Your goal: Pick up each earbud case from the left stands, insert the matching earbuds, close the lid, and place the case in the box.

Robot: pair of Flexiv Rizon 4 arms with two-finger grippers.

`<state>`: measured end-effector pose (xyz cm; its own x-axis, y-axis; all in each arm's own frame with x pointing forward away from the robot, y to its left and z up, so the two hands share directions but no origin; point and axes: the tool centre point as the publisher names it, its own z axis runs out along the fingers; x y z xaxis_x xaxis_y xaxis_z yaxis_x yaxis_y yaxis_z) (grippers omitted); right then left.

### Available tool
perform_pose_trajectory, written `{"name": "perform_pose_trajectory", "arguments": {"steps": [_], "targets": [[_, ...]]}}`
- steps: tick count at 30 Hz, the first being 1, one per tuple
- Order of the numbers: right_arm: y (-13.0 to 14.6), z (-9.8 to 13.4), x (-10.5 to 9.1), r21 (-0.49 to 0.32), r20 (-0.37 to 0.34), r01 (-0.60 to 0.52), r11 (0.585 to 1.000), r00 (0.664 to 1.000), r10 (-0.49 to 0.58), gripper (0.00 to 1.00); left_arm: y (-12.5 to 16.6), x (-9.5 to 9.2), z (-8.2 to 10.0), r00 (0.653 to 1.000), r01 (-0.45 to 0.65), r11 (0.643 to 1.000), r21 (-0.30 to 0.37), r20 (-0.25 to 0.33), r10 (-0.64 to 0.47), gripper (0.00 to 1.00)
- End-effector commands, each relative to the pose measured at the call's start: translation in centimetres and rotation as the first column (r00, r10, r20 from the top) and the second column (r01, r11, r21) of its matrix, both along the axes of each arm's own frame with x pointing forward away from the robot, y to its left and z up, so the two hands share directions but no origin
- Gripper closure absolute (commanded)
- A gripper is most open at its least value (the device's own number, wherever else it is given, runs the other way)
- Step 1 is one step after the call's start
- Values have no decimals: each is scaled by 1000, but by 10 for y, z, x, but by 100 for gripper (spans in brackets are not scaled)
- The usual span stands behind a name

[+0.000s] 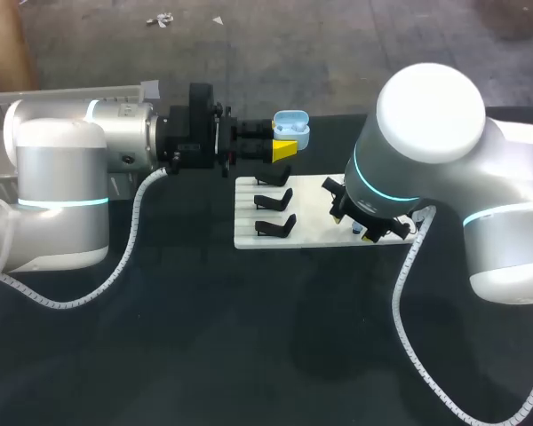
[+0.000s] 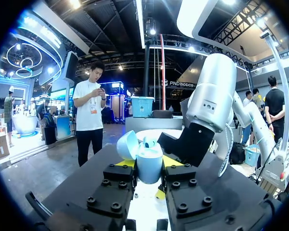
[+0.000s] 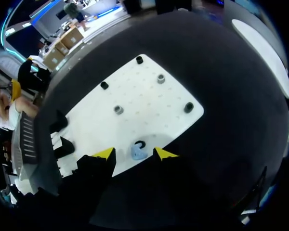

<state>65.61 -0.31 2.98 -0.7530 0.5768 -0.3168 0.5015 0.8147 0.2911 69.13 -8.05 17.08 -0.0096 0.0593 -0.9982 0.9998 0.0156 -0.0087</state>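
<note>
Head view: left arm [image 1: 115,133] level, tool [image 1: 284,139] tight on open case [image 1: 292,122].

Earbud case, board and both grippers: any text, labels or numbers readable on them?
None readable. The open earbud case held in the left gripper is plain light blue. The white board shows only pegs and small holes. The earbud at the right gripper carries no mark.

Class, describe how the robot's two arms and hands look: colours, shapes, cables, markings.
Both the left arm and right arm are rounded silver-white tubes with glowing cyan rings at the joints. A white spiral-wrapped cable trails from each. The left hand and right hand are black with yellow tips.
</note>
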Motion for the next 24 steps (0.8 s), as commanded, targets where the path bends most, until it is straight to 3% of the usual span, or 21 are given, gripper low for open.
{"name": "perform_pose_trajectory", "arguments": {"steps": [1,10,24], "targets": [[0,-2,2,-4,1,1,1000,1000,-1,56,0,-1,-1,1000,-5,1000,-5,5,5,100],[0,-2,3,-8,2,4,1000,1000,-4,63,0,-1,-1,1000,-5,1000,-5,5,5,100],[-4,-1,2,-18,-1,15,1000,1000,-15,65,0,-1,-1,1000,-5,1000,-5,5,5,100]]}}
